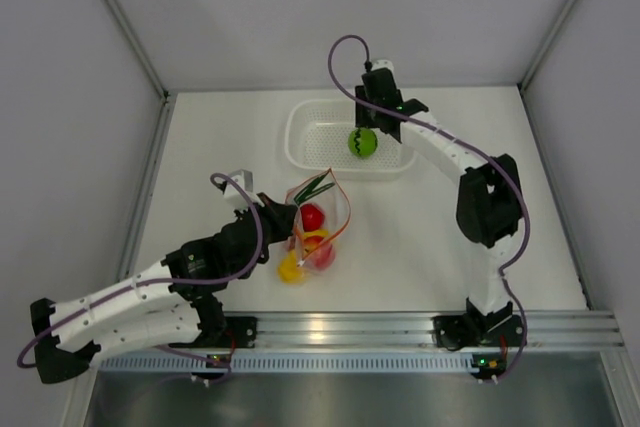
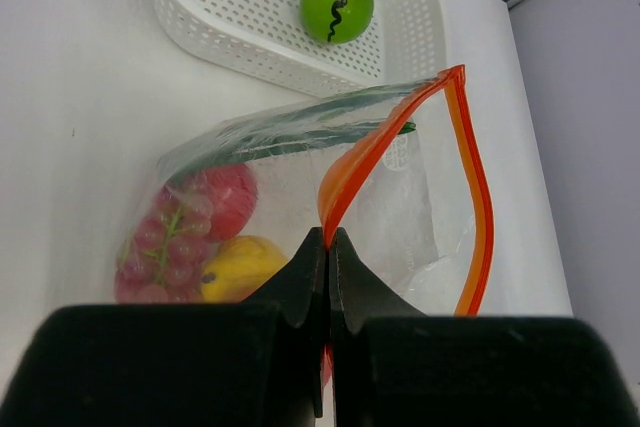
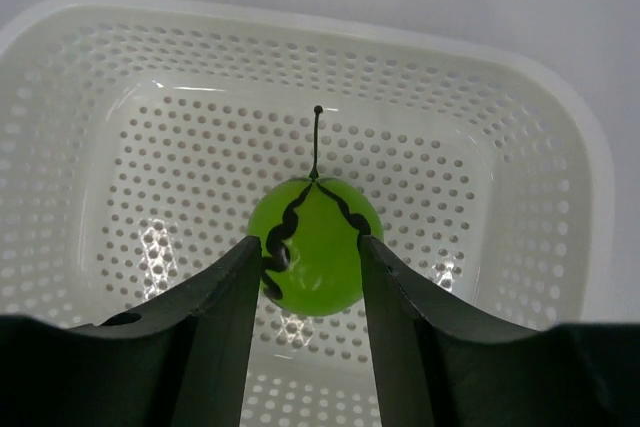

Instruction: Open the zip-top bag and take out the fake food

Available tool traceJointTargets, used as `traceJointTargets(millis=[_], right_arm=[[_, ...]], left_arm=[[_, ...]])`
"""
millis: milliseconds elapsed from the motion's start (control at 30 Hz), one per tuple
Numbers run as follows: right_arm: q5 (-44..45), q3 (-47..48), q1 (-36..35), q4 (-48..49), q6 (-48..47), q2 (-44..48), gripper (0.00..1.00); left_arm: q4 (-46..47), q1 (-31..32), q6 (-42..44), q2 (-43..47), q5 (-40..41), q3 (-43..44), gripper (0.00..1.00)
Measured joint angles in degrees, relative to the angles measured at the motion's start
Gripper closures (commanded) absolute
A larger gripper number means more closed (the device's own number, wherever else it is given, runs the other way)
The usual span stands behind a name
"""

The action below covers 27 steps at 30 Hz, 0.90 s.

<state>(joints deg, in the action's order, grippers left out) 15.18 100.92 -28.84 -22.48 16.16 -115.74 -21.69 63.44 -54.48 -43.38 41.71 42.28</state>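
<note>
While left jaws clamp the zip-top bag [image 2: 400,209], green ball [image 3: 315,247] sits beyond parted right jaws, not held

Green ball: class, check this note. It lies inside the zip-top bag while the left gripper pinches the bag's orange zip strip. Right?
No. The green ball is in the white perforated basket, below the fingers of the right gripper, not inside the zip-top bag; the right wrist view shows it. The left gripper does pinch the orange zip strip.

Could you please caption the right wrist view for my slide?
Right fingers are open above the green ball in the white perforated basket.
</note>
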Motion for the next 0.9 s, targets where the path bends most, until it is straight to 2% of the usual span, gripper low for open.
traceJointTargets(millis=[100,300,367,467,700,900], right_arm=[[-1.73,-3.48,-0.02,0.02,0.96,5.14,0.57],[-10.05,-13.70,-1.44,-1.05,4.63,24.83,0.63],[-12.33,-15.45,-3.30,-0.79,4.98,30.64,0.65],[-14.03,-18.56,-9.64,-1.25,4.44,37.90,0.67],[-14.60,-24.87,-25.42,-1.79,3.10,41.07,0.71],[-13.73,-29.68,-30.53,-1.51,2.08,40.04,0.70]], left_arm=[[-0.02,0.00,-0.15,0.00,-0.07,0.00,1.00],[-0.20,0.00,-0.90,-0.04,-0.07,0.37,1.00],[-0.42,0.00,-1.03,-0.04,-0.09,0.85,1.00],[-0.66,0.00,-1.36,-0.04,-0.20,1.27,1.00],[-1.38,0.00,-2.84,-0.04,-1.64,1.68,1.00],[-1.60,0.00,-2.82,-0.02,-3.91,2.16,1.00]])
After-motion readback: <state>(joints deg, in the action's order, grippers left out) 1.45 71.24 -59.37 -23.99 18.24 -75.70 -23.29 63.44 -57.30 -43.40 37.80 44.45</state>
